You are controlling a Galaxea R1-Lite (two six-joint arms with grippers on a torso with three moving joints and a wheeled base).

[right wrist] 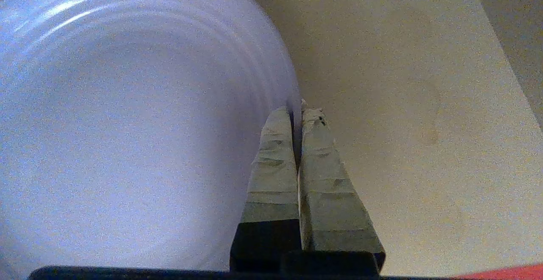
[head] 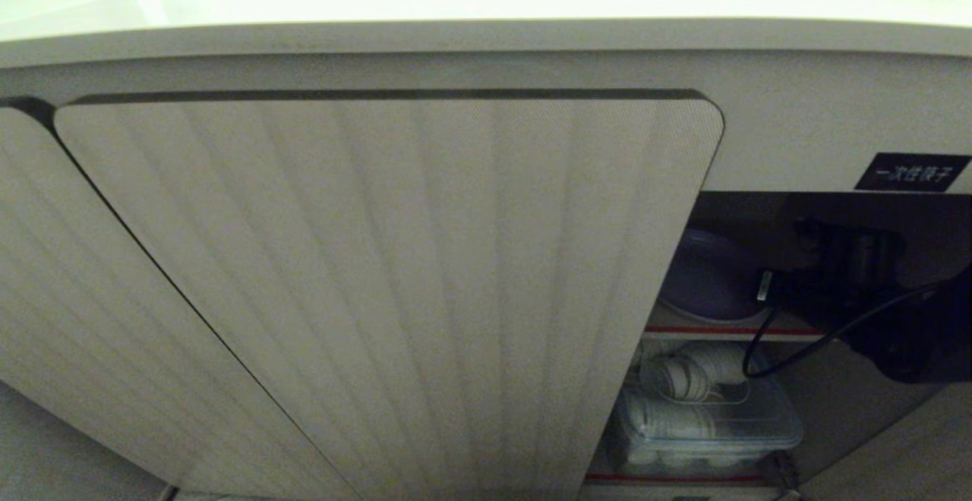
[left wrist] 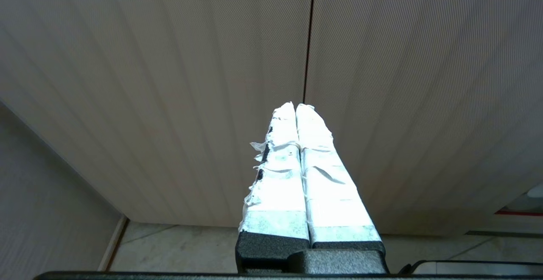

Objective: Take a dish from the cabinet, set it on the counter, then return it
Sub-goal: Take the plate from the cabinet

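Observation:
The pale lavender dish (right wrist: 127,123) lies on the cabinet's upper inner shelf (right wrist: 403,102); in the head view the dish (head: 706,277) shows in the dark opening to the right of the ribbed door (head: 380,296). My right gripper (right wrist: 297,110) reaches into that opening and is shut on the dish's rim, which sits between the taped fingertips. The right arm (head: 858,266) is a dark shape inside the cabinet. My left gripper (left wrist: 295,106) is shut on nothing, pointing at the closed ribbed doors (left wrist: 382,80). The cream counter (head: 456,0) runs above the cabinet.
The shelf has a red front edge (head: 721,330). Below it a clear plastic box (head: 706,417) holds white items. A black cable (head: 797,349) loops down from my right arm. A black label (head: 911,172) sits above the opening. Tiled floor (left wrist: 178,250) lies under the doors.

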